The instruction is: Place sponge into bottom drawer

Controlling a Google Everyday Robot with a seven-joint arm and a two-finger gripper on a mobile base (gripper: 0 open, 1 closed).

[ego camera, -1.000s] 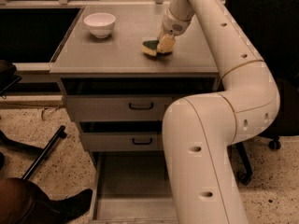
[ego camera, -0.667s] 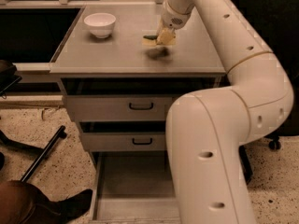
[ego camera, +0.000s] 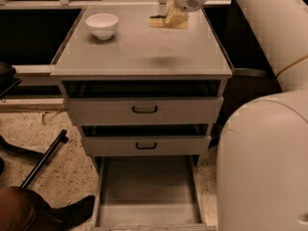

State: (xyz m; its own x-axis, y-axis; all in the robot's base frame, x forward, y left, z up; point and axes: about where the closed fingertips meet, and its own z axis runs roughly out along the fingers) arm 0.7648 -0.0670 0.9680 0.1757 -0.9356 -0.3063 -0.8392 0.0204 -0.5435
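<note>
The sponge [ego camera: 158, 22], dark green over yellow, hangs in the air above the back of the grey cabinet top [ego camera: 139, 52], with a faint shadow below it. My gripper [ego camera: 174, 18] comes down from the top right and is shut on the sponge's right part, hiding that side. The bottom drawer [ego camera: 144, 189] is pulled fully out at the foot of the cabinet, its flat grey floor bare. The gripper is far above and behind the drawer.
A white bowl [ego camera: 102, 25] stands at the cabinet top's back left. The two shallower drawers [ego camera: 144, 110] [ego camera: 145, 146] with black handles stand slightly open. My bulky white arm [ego camera: 262, 162] fills the right side. A person's leg [ego camera: 29, 214] and a black pole [ego camera: 43, 159] are on the floor at left.
The gripper has risen from the cabinet top with the sponge in it, and the sponge no longer rests on the surface. The view has stayed the same as the arm moved.
</note>
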